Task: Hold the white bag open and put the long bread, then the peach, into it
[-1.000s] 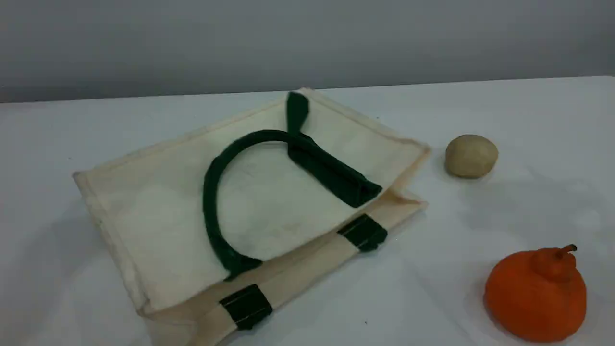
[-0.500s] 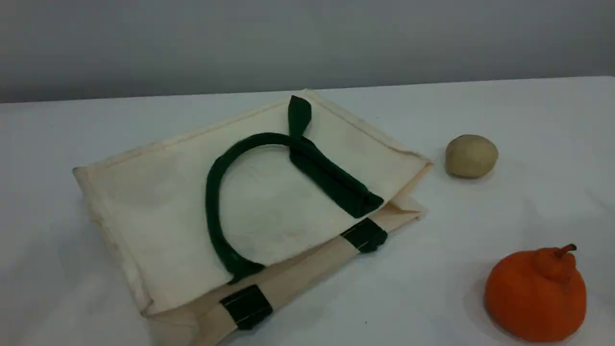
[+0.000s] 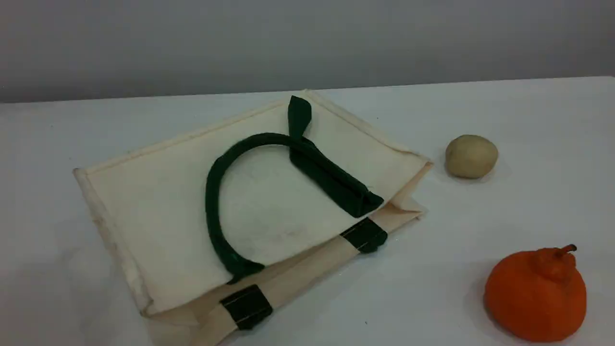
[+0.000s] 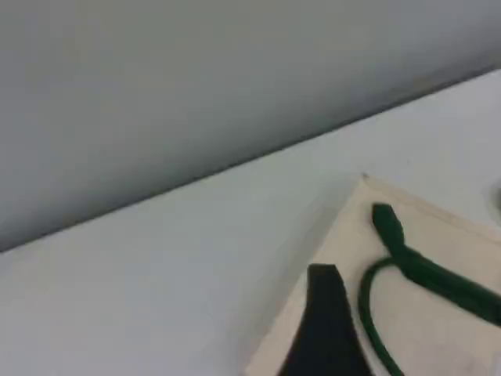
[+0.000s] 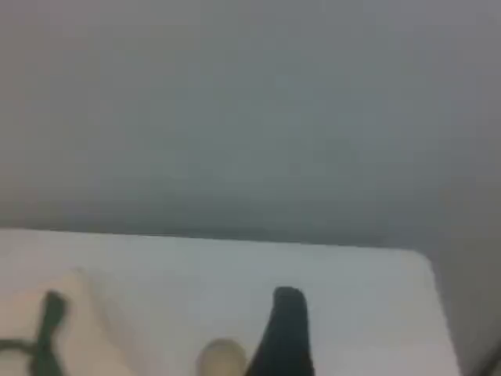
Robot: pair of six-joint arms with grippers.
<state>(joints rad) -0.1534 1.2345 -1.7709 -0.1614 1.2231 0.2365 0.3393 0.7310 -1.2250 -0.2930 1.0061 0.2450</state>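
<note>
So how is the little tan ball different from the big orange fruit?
The orange fruit looks bigger than the tan ball. The orange fruit is bright orange with a stem on top; the tan ball is dull beige, no stem. The tan ball sits farther back, the orange fruit nearer the front. Both are roundish and rest on the table.

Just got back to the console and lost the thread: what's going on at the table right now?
Nothing is being handled. The large cream-white canvas tote bag lies flat on the white table, one dark green strap handle draped across it. The left gripper hangs closed by the bag's edge, the right gripper closed near the tan round ball. An orange stemmed fruit sits apart. The items to pack are not in view.
</note>
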